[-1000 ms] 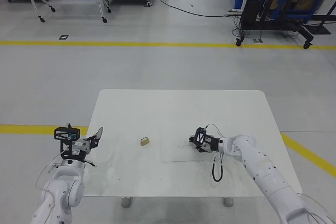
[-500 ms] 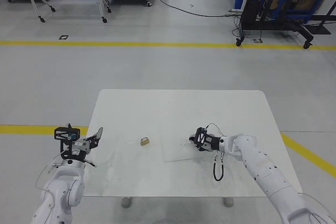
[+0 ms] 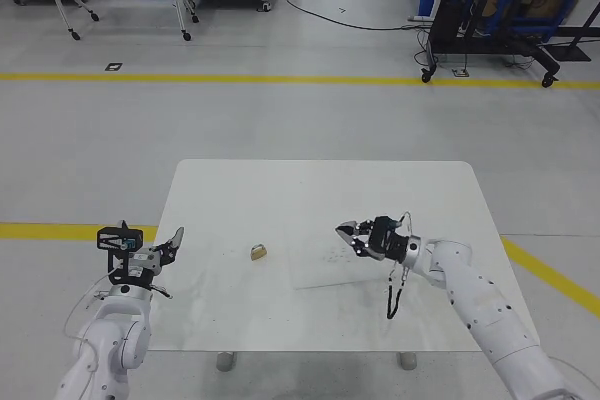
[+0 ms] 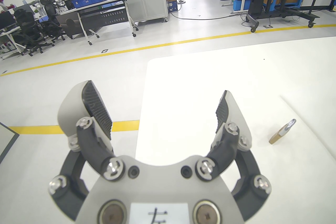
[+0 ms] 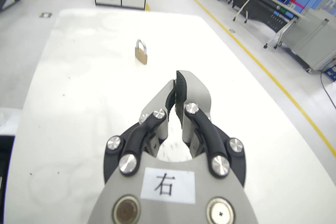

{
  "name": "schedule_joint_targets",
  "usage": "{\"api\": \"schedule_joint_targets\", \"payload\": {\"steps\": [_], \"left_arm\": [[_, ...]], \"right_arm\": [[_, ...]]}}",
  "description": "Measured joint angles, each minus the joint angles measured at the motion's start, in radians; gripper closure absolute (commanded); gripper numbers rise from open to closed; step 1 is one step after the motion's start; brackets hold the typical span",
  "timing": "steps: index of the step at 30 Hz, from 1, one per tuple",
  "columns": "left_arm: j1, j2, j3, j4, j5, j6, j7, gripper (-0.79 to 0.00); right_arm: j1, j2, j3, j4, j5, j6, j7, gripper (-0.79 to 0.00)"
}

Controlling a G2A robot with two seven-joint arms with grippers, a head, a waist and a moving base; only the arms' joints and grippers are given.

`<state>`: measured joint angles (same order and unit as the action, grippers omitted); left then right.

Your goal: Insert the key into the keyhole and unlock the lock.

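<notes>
The right gripper (image 5: 176, 82) is pressed together, any key within hidden; the left gripper (image 4: 157, 99) is spread. Between them on the white table (image 5: 78, 78) sits a small brass padlock with steel shackle (image 5: 141, 53): rigid, dense, likely slick; grip its flat sides.

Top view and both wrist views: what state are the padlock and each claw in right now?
Padlock: on the table, shackle looks shut, apart from both claws.
Left claw: open, empty, at the table's edge.
Right claw: shut, pads pressed together; whether anything is pinched between them cannot be seen.
</notes>
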<state>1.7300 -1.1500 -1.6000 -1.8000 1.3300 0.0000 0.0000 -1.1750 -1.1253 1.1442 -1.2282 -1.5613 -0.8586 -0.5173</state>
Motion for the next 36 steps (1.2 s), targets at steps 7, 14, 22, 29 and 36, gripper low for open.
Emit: {"api": "schedule_joint_targets", "payload": {"steps": [7,14,22,29,36], "left_arm": [[0.0,0.0,0.0,0.0,0.0,0.0,0.0,-0.785],[-0.006,-0.002,-0.009,0.004,-0.026,0.009,0.006,-0.785],[-0.132,-0.025,0.095,0.015,-0.386,-0.125,-0.108,-0.785],[-0.207,-0.042,0.166,0.06,-0.634,-0.109,-0.2,-0.785],[-0.206,-0.044,0.166,0.054,-0.664,-0.134,-0.204,-0.785]], "right_arm": [[0.003,-0.001,-0.003,0.009,0.025,-0.018,-0.033,0.0],[-0.002,-0.002,-0.005,0.009,0.03,-0.014,-0.033,0.0],[-0.002,-0.048,-0.073,0.104,0.353,-0.039,-0.129,0.0],[0.034,-0.068,-0.115,0.159,0.489,-0.122,-0.119,0.0],[0.032,-0.068,-0.114,0.158,0.489,-0.119,-0.117,0.0]]}}
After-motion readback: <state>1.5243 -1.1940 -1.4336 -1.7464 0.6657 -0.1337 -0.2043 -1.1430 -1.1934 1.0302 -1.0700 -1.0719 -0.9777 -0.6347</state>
